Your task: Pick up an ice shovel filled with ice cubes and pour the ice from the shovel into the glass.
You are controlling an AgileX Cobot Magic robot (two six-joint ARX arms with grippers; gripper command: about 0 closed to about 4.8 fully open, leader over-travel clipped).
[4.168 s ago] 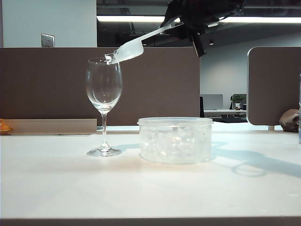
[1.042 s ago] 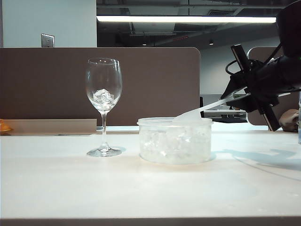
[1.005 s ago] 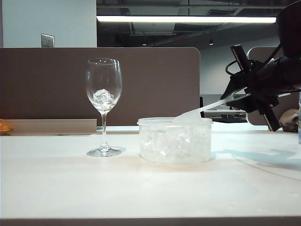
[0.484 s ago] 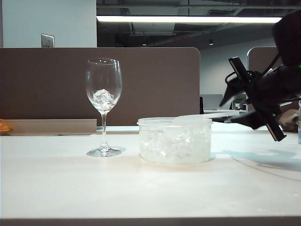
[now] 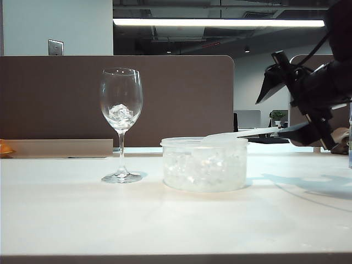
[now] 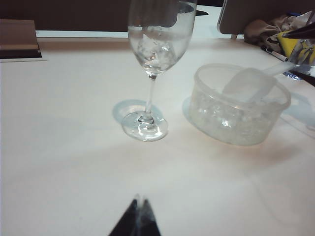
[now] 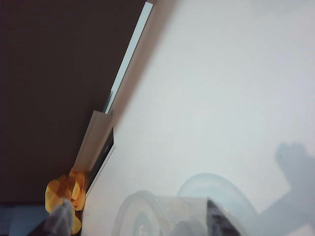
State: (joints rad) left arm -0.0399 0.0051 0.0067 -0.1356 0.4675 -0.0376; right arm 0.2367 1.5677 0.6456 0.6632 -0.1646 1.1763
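Standing upright toward the left of the white table (image 5: 82, 220), the glass (image 5: 121, 104) holds a small heap of ice cubes (image 5: 121, 113) low in its bowl, its round foot flat on the surface. Just to its right, apart from it, sits a round clear plastic tub (image 5: 204, 164) with more ice inside. The ice shovel (image 5: 223, 136) lies with its boxy bowl on top of the tub and its long flat handle running out past the rim to the right, nearly level. At the far right the right gripper (image 5: 294, 104) hangs above the table with its two fingers spread wide, one above the handle's far end and one below it; whether the lower finger touches the handle is hard to make out from here, but nothing is clamped. In the left wrist view the left gripper (image 6: 138, 216) shows only as dark fingertips drawn together to a point with nothing between them, low over bare table and well back from the glass and the tub.
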